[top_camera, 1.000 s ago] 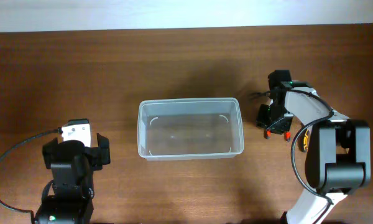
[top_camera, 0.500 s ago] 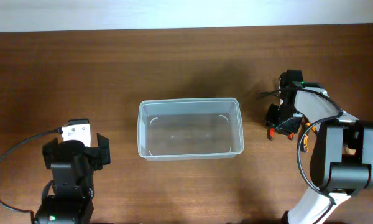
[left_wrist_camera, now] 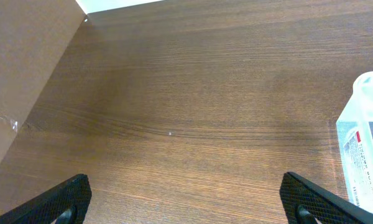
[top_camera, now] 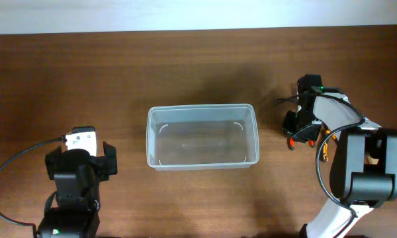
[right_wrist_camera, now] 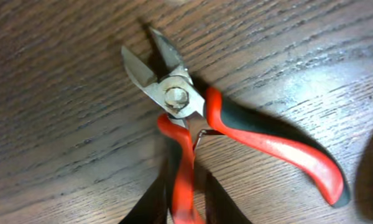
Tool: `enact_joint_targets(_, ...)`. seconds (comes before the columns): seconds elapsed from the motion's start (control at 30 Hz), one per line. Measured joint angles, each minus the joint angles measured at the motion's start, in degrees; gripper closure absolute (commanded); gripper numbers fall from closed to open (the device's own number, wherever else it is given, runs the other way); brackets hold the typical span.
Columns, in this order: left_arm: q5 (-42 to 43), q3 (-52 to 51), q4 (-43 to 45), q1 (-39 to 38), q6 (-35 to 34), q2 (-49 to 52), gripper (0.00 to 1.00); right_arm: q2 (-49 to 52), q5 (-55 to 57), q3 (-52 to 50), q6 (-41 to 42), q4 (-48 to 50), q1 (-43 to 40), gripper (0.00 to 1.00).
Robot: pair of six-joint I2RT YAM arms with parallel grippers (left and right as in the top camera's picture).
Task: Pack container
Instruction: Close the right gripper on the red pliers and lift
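Your right claw (top_camera: 292, 138) hangs over the cutters (right_wrist_camera: 177, 96), narrow, straddling one red handle (contact unclear) for a lift. The container (top_camera: 202, 108) waits empty near the cutters' left, ready to receive them.

Container (top_camera: 202, 108) sits in the middle of the table (top_camera: 185, 66), long side running left to right. Cutters (right_wrist_camera: 174, 96) lie flat on the table just right of it, not touching, with the right gripper (right_wrist_camera: 181, 208) astride one handle. Left gripper (left_wrist_camera: 186, 199) hangs front-left, well apart from the container.
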Motion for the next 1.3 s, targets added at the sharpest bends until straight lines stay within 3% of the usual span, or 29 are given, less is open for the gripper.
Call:
enact_joint_targets(0.4,0.0,0.0,0.02,0.0,0.0,0.0,0.01,0.0,0.02,0.0,-0.81,-0.04,0.0,0.93)
enact_joint_targets(0.93,0.0,0.0,0.02,0.0,0.0,0.0,0.01,-0.17,-0.2,0.0,-1.86,-0.85,0.0,0.95)
enact_joint_targets(1.3,0.0,0.0,0.0,0.0,0.0,0.0,0.01,-4.33,-0.44,5.68,-9.62,-7.67,1.55,0.96)
